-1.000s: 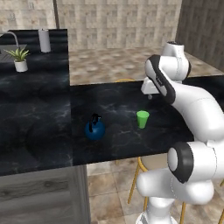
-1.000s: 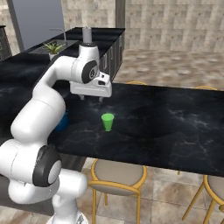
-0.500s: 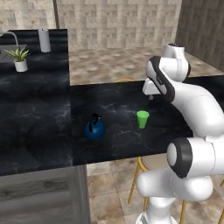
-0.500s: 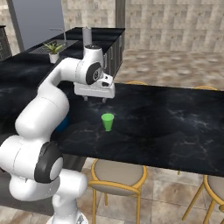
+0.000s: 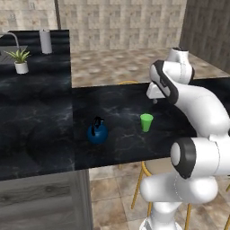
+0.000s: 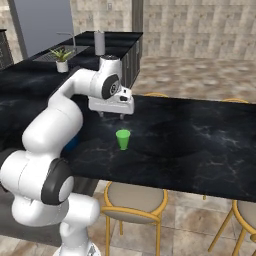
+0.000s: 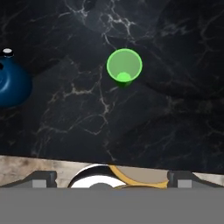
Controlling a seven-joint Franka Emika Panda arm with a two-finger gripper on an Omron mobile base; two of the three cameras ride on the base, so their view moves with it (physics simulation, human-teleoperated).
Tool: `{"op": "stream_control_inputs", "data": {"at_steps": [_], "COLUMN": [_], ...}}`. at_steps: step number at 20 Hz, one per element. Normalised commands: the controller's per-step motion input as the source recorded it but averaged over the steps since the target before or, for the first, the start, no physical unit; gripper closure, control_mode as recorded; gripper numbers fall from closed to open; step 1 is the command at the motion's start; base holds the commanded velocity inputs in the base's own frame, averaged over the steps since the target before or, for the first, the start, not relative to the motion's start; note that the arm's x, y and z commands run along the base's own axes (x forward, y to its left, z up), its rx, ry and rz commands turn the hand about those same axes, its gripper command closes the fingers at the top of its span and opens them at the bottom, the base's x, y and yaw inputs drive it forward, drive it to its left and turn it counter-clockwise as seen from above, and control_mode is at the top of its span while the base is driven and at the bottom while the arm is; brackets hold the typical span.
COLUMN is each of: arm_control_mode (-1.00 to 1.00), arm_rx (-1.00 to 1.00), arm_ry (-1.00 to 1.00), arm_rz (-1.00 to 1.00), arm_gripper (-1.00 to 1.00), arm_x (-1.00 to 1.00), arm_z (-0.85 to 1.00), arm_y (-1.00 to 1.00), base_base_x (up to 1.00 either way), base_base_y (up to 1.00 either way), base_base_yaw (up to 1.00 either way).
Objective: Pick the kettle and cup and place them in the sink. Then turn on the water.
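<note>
Cup (image 5: 146, 122) and kettle (image 5: 97, 132) both stand on the black marble counter (image 5: 40, 130), well apart from each other. In the left base view the green cup sits to the right of the dark-blue kettle, and both are upright. The kettle's black arched handle rises from its top.

The gripper (image 6: 111, 114) hangs above the counter, a little short of the cup on the side toward the robot's base, and is not touching it. Its fingers point down at the marble and are spread wide, with nothing between them. In the right base view the cup (image 6: 123, 139) stands just below and slightly right of the gripper, clear of both fingers. In the hand view the open mouth of the cup (image 7: 124, 66) is seen from above in the upper middle, while the kettle (image 7: 13, 84) lies at the left edge, partly cut off. The two fingertips (image 7: 41, 178) stand far apart at the bottom of that view, and the cup lies ahead of them, not between them.

The sink (image 6: 54, 56) is far off on the other run of the counter, with its slim curved faucet (image 5: 13, 37) beside a potted plant (image 5: 19, 60) and a grey cylinder (image 5: 45, 41). A stool (image 6: 134, 201) with a yellow frame stands under the counter edge near the robot.
</note>
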Motion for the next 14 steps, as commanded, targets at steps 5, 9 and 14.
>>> {"op": "stream_control_inputs", "data": {"at_steps": [5,9,14], "arm_control_mode": [-1.00,-1.00,-1.00], "arm_rx": [0.00,0.00,0.00], "arm_ry": [0.00,0.00,0.00], "arm_rz": [0.00,0.00,0.00], "arm_gripper": [-1.00,-1.00,-1.00], "arm_x": [0.10,0.09,0.10], "arm_z": [-0.16,-0.14,-0.14], "arm_y": [-0.03,-0.02,-0.06], "base_base_x": [0.00,0.00,0.00], "base_base_y": [0.00,0.00,0.00], "base_base_yaw": [0.00,0.00,0.00]}}
